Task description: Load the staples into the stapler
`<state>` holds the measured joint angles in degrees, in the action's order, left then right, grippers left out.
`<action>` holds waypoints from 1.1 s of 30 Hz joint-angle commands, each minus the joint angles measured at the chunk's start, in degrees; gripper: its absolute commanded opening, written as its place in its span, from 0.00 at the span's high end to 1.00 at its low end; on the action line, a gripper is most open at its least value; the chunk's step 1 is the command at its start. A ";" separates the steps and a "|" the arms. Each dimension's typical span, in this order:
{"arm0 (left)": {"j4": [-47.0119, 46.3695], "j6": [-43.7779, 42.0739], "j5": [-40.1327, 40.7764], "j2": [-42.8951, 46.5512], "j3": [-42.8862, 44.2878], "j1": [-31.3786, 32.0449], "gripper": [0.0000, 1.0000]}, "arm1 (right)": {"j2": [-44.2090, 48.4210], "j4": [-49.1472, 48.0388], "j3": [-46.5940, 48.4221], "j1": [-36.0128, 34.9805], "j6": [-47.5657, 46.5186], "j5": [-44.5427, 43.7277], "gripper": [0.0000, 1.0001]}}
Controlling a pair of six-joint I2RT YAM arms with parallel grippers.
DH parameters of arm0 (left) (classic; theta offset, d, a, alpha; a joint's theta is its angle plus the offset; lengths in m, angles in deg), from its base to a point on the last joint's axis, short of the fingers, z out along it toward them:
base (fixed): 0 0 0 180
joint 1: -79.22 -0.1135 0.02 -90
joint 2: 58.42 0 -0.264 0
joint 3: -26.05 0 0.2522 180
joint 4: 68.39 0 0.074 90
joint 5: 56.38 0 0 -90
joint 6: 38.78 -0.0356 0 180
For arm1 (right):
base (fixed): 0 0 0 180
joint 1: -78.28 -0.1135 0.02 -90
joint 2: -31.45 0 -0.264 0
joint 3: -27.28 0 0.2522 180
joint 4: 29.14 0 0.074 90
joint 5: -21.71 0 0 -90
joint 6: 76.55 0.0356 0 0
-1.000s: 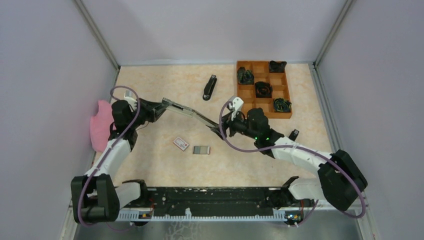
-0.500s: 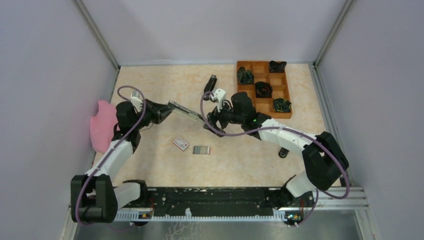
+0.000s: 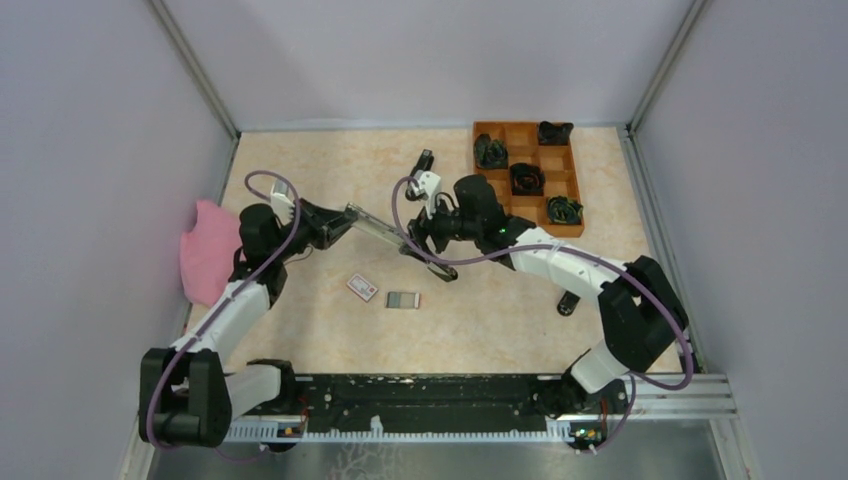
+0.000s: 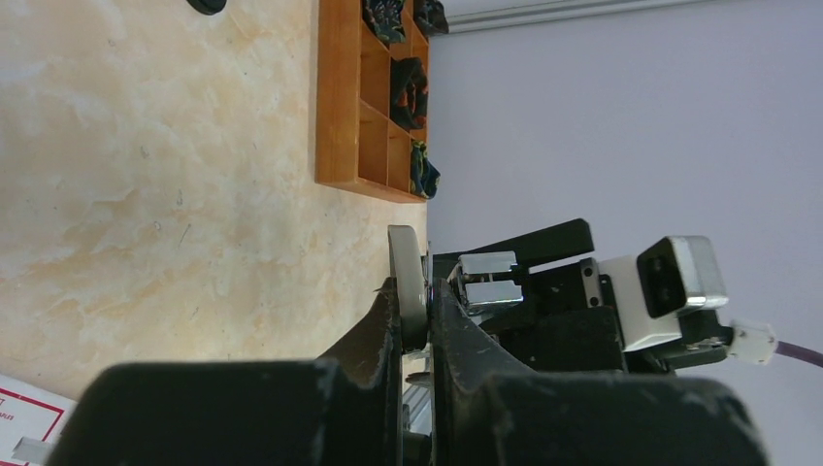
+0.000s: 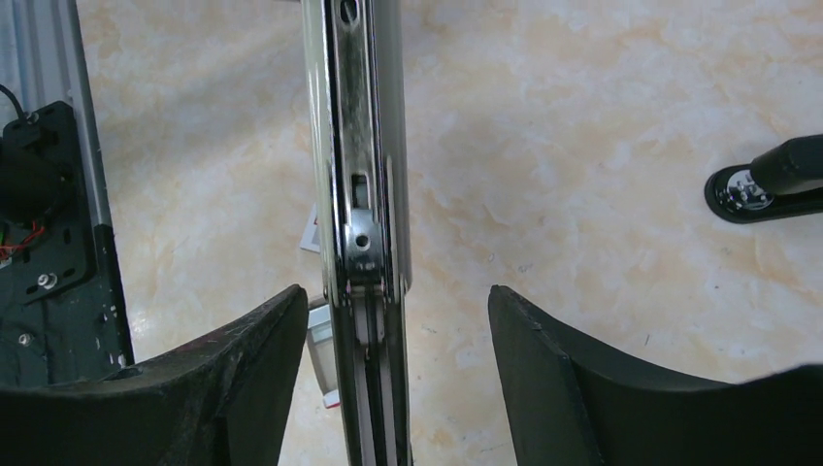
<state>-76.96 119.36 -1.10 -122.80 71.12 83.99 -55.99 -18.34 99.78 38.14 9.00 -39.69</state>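
Two small things make up the staples: a flat grey block (image 3: 402, 299), shiny like tin and shaped like a little brick, and a tiny white card box (image 3: 362, 288) with red on it. Both lie flat on the tabletop (image 3: 320, 160) in front of the arms. They are just beside each other but not touching, with the box on the left, and they lie apart from both hands.

The stapler (image 3: 375, 224) is up in the air between the two hands. Its long part is a thin, smooth strip of silver metal. It is a narrow track with a slot and a small round rivet in it. The left hand (image 3: 335, 220) is clenched tight on one end, and its black fingers (image 4: 380, 335) pinch the thin metal edge. The right hand (image 5: 393, 306) is spread wide. It has one thick black finger on each side of the strip with a gap both ways, so it grips nothing. Past the right hand the stapler looks dark, but its shape is hard to make out from above.

The tabletop is pale and blotchy like marble, peach and cream. A brown wooden tray (image 3: 520, 135) with square pockets sits at the far right, and dark bundles (image 3: 527, 178) fill some pockets. A long black tool (image 3: 424, 160) lies near it, partly hidden by the right arm. A soft pink cloth (image 3: 205, 250) sits at the left edge.
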 commanded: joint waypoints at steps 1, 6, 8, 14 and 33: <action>-4.37 -0.04 0.45 0.53 -0.24 1.50 1.00 | -0.24 -0.69 4.59 -1.07 -0.21 0.68 0.33; -4.98 -0.24 1.13 -0.16 -0.28 3.40 1.00 | -1.51 1.23 6.30 -1.34 -0.21 0.57 0.41; -5.46 -0.17 1.18 -0.58 -0.37 3.97 1.00 | -1.88 1.86 6.67 -1.36 -0.34 0.90 0.46; -6.59 -0.19 1.65 -1.67 -0.45 5.78 1.00 | -2.68 3.45 7.67 -1.56 -0.72 1.54 0.72; 11.59 -14.70 6.98 2.26 -0.40 5.56 0.42 | -4.15 21.62 12.71 -1.53 -16.41 -6.05 1.00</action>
<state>-71.93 111.43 3.12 -124.04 69.65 89.72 -59.20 -0.57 107.17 36.80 -1.31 -43.52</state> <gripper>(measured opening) 0.533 0.225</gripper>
